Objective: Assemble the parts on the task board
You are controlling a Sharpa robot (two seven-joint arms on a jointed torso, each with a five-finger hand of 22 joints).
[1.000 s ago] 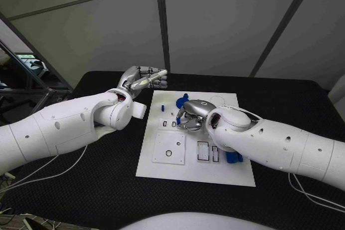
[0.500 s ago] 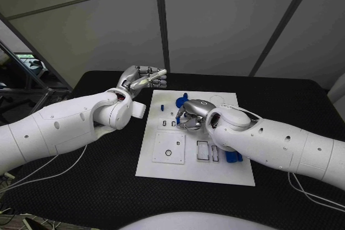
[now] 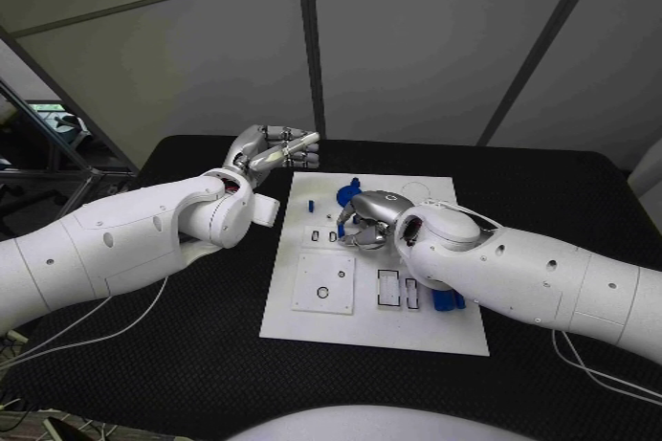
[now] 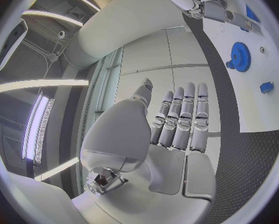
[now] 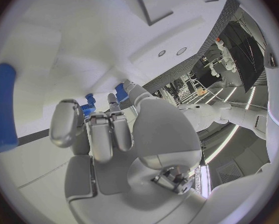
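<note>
The white task board (image 3: 370, 321) lies in the middle of the black table. My right hand (image 3: 364, 221) is over its far half, fingers curled above the surface (image 5: 105, 129); whether anything sits under them is hidden. Just beyond that hand is a blue gear (image 3: 352, 187) (image 4: 241, 56), with a small blue peg (image 3: 312, 207) to its left. More blue parts (image 3: 444, 300) lie at the board's right edge, half under my right forearm. My left hand (image 3: 276, 150) (image 4: 176, 124) is raised off the board's far left corner, fingers straight, holding nothing.
A white square plate with a small hole (image 3: 327, 282) sits on the board's left side, with rectangular slots (image 3: 399, 290) beside it. Black table (image 3: 180, 364) surrounds the board. Grey wall panels stand behind the table.
</note>
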